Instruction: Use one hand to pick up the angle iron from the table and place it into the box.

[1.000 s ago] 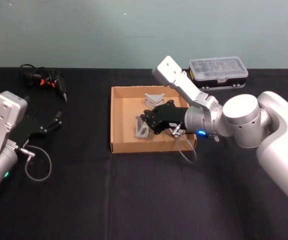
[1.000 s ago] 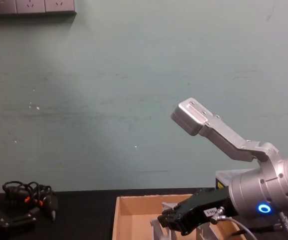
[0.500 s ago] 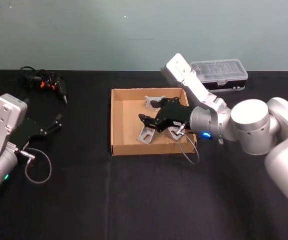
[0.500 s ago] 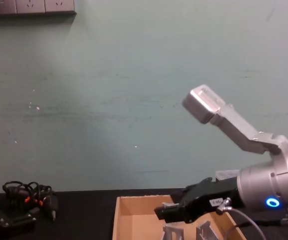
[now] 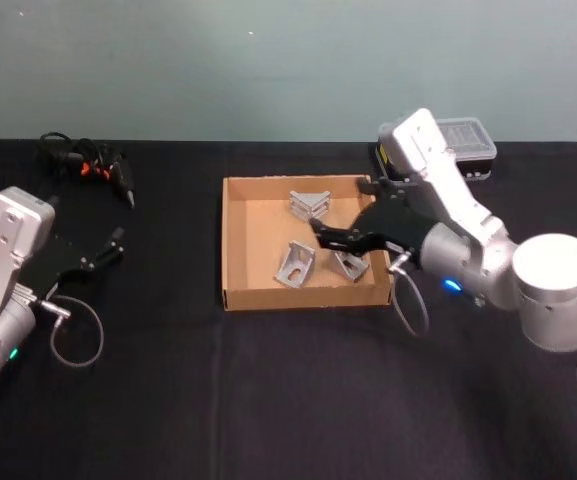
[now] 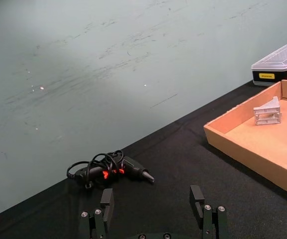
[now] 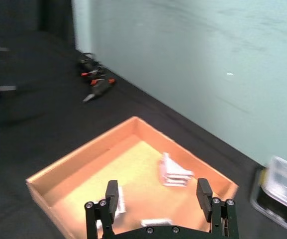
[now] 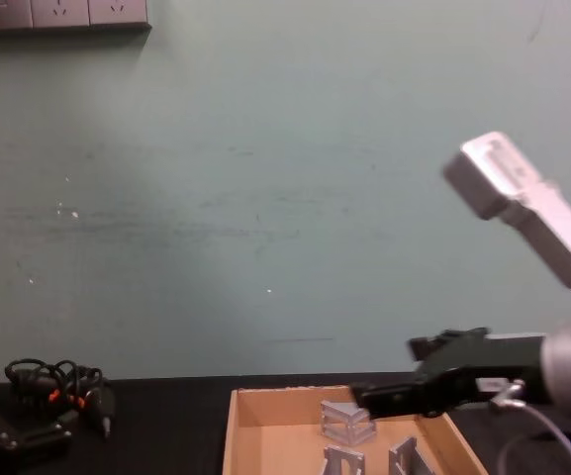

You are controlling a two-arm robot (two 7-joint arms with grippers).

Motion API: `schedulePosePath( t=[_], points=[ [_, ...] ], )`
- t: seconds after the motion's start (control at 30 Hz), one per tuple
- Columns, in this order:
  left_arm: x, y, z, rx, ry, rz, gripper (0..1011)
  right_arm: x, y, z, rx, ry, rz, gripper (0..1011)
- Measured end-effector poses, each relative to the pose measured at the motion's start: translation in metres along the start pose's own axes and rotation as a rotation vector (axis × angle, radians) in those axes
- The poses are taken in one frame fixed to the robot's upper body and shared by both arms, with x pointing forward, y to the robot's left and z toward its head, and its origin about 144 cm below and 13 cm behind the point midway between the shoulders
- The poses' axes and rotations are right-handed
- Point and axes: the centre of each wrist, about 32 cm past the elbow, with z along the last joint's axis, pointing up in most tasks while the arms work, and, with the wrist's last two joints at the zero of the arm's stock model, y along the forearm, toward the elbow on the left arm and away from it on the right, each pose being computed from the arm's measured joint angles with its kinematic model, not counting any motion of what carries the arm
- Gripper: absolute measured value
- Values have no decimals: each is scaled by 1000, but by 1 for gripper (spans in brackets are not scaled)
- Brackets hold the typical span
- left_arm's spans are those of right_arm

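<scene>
Having let go the angle iron [image 5: 296,264] now lying in the box [image 5: 236,240], our right gripper [image 5: 326,235] is hovering above it, fingers spread and empty, our left gripper [image 5: 108,248] idling wide over the tabletop [image 5: 268,390].

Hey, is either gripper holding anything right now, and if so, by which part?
Nothing is held. The right gripper is open above the box; the left gripper is open and empty over the table.
</scene>
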Motion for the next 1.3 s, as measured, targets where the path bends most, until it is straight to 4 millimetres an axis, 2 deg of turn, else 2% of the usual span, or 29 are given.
schedulePosePath(
  t=[0.07, 0.27, 0.53, 1.3],
  points=[
    [0, 0, 0, 0, 0, 0, 1000, 0, -5, -4, 5, 7, -26, 1003],
    [0, 0, 0, 0, 0, 0, 1000, -1, -27, -19, 18, 28, -131, 1000],
    [0, 0, 0, 0, 0, 0, 1000, -4, -43, -30, 9, 46, -199, 1000],
    [0, 0, 0, 0, 0, 0, 1000, -5, -44, -31, 4, 47, -206, 1000]
  ],
)
